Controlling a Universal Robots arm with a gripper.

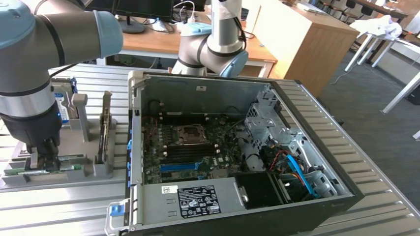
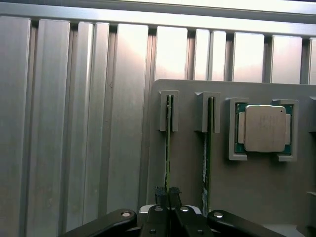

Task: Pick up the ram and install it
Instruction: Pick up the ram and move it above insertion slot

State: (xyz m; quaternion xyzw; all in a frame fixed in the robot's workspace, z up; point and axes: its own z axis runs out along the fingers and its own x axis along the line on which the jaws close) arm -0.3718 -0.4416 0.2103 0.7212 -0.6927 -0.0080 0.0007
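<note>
The ram [image 2: 168, 138] is a thin green stick standing on edge in a slot of the grey holder [image 2: 187, 168]. My gripper [image 2: 168, 195] has its black fingers pinched together on the stick's middle. A second green stick [image 2: 207, 148] stands in the neighbouring slot, apart from the fingers. In the exterior view my gripper [image 1: 45, 156] reaches straight down onto the holder [image 1: 98, 171] at that view's left, where green sticks [image 1: 39, 171] lie low in the fixture. The open computer case [image 1: 262, 91] with its motherboard [image 1: 190, 147] sits to the holder's right in that view.
A square silver processor chip [image 2: 265, 128] rests in a pocket of the holder beside the sticks. A silver-and-blue hard drive [image 1: 62, 105] and an upright card [image 1: 105, 128] stand in the fixture behind my gripper. Everything sits on a ribbed metal table [image 1: 380, 187]. A power supply [image 1: 190, 199] fills the case's near corner.
</note>
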